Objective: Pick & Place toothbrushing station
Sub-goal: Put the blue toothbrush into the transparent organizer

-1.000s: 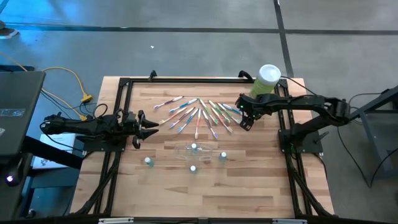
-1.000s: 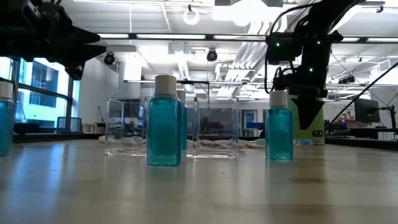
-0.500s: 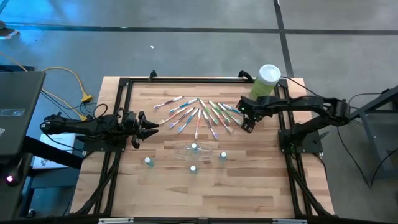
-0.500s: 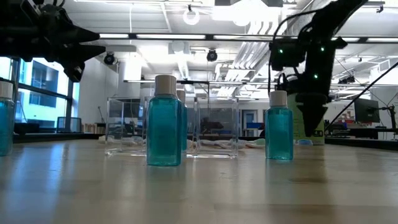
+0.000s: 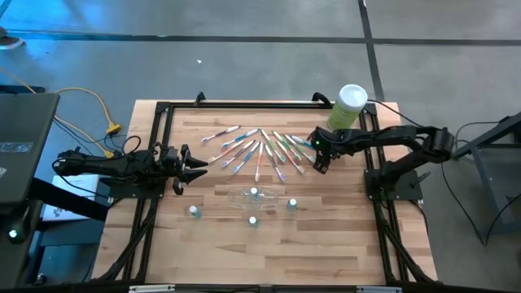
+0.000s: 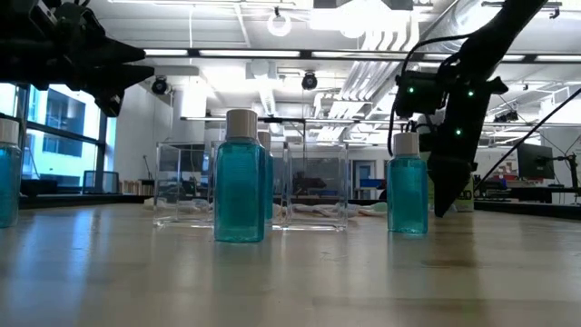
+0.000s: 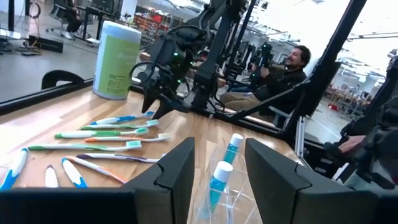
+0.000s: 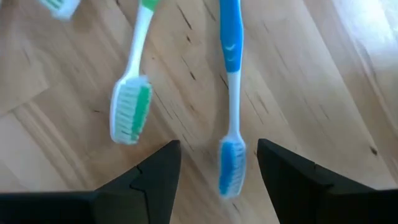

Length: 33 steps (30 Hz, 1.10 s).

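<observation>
**Right wrist view: blue brush sits between open fingers**

Right wrist view shows the right gripper [image 8: 214,180] low over the wood, fingers spread, nothing held. A blue toothbrush [image 8: 231,93] lies with its head right between the fingertips, handle running straight away from them. A green toothbrush [image 8: 132,93] rests just beside one finger, outside the gap.

From above, that gripper [image 5: 320,160] is at the near end of the brush fan [image 5: 254,149]; the clear holder [image 5: 254,198] lies well apart from it, with small bottles [image 5: 194,212] around it. The green canister [image 5: 348,107] stands close behind the arm.

The left gripper [image 5: 189,167] waits off the fan's other end, fingers parted, empty.

Risks, as I judge them: the brush is thin and flat on the table, so closing too high would miss it, or a fingertip could skid it sideways. Gripping at the bristle end leaves the long handle free to swing. The outer finger may also nudge the green brush.
</observation>
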Motion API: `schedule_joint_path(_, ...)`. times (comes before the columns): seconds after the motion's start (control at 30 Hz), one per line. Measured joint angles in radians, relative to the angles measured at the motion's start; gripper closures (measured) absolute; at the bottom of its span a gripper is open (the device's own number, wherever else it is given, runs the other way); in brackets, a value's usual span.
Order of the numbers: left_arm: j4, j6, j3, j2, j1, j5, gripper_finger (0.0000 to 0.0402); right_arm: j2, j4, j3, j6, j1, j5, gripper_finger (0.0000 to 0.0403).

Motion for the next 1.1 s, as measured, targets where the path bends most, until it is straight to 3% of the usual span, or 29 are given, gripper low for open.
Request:
schedule_joint_path(0.2,0.0,-0.021,0.0,0.001,0.0,0.027,0.0263,0.038,0.019,0.005,-0.004,-0.031,-0.036,0.022)
schedule_joint_path(0.3,0.0,-0.035,0.0,0.001,0.0,0.027,0.0263,0.04,-0.003,0.004,-0.004,-0.029,-0.033,0.0275)
schedule_joint_path(0.4,0.0,-0.035,0.0,0.001,0.0,0.027,0.0263,0.04,-0.01,0.004,-0.005,-0.028,-0.03,0.0355)
schedule_joint_path(0.47,0.0,-0.036,0.0,0.001,0.0,0.027,0.0263,0.039,-0.01,0.004,-0.006,-0.029,-0.025,0.0383)
schedule_joint_path(0.63,0.0,-0.033,0.0,0.001,0.0,0.027,0.0263,0.039,-0.013,0.004,0.0,-0.023,-0.013,0.039)
schedule_joint_path(1.1,0.0,-0.036,0.0,0.001,0.0,0.026,0.0263,-0.066,-0.078,0.044,0.032,0.121,0.161,0.0395)
